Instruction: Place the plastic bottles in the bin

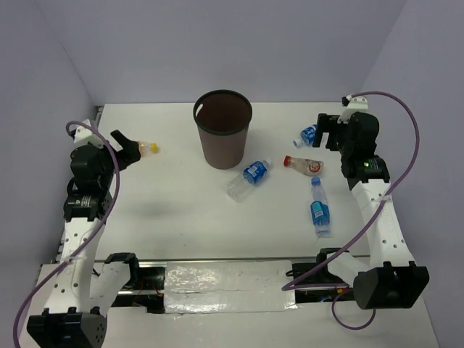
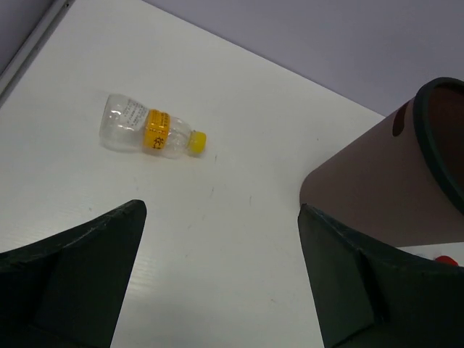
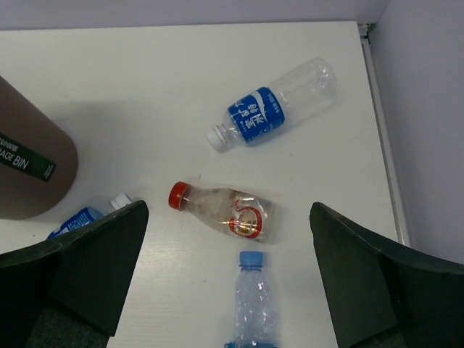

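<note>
Five plastic bottles lie on their sides on the white counter around the bin, which stands upright at the far middle. Your left hand is spread wide and holds nothing. The yellow-capped bottle lies just beyond its fingertips, at the bin's 9 o'clock. Your right hand is likewise released, next to the far blue-labelled bottle at the bin's 3 o'clock. The red-capped bottle lies at 4 o'clock, with the blue-capped bottle further out. The middle blue-labelled bottle is at 5 o'clock, near the bin.
</note>
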Robot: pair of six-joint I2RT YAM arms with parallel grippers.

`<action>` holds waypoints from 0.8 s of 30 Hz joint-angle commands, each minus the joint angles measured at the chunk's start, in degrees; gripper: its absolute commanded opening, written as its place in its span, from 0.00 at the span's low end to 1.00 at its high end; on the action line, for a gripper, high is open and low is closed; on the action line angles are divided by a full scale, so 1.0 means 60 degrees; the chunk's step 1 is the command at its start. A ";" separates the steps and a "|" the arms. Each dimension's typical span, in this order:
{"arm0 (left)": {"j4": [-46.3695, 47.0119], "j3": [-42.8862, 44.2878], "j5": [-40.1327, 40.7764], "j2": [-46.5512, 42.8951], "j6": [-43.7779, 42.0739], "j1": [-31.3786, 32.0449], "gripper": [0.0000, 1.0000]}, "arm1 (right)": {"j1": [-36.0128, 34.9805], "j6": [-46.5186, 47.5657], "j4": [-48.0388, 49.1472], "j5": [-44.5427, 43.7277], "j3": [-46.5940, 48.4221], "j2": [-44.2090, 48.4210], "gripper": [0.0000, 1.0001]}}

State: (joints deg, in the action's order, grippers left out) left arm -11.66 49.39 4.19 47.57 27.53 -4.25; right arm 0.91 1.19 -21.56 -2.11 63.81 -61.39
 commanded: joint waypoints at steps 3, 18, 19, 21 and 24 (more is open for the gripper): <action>-0.0342 -0.0143 -0.0229 -0.0765 0.0758 0.0005 0.99 | 0.0025 0.0138 -0.0143 0.0308 0.0147 0.0299 1.00; -0.1366 0.0469 -0.0155 0.1604 0.3291 -0.0769 0.96 | -0.0664 0.3477 -0.1646 0.2680 0.0467 -0.0710 1.00; -0.1512 0.0644 -0.0214 0.2260 0.3554 -0.1090 0.98 | -0.0664 0.3580 -0.1882 0.2811 0.0700 -0.0871 1.00; -0.1617 0.0953 -0.0520 0.2922 0.4359 -0.1501 0.99 | -0.0679 0.3785 -0.2235 0.3074 0.0819 -0.1209 1.00; -0.0857 0.1041 -0.1851 0.4284 0.5779 -0.2511 0.99 | -0.0678 0.4019 -0.2076 0.3367 0.0762 -0.1224 1.00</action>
State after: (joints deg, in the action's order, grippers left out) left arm -19.31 53.71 -0.36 68.69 51.42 -15.00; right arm -2.90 21.47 -31.94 14.66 65.82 -69.49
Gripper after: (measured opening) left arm 0.993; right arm 0.996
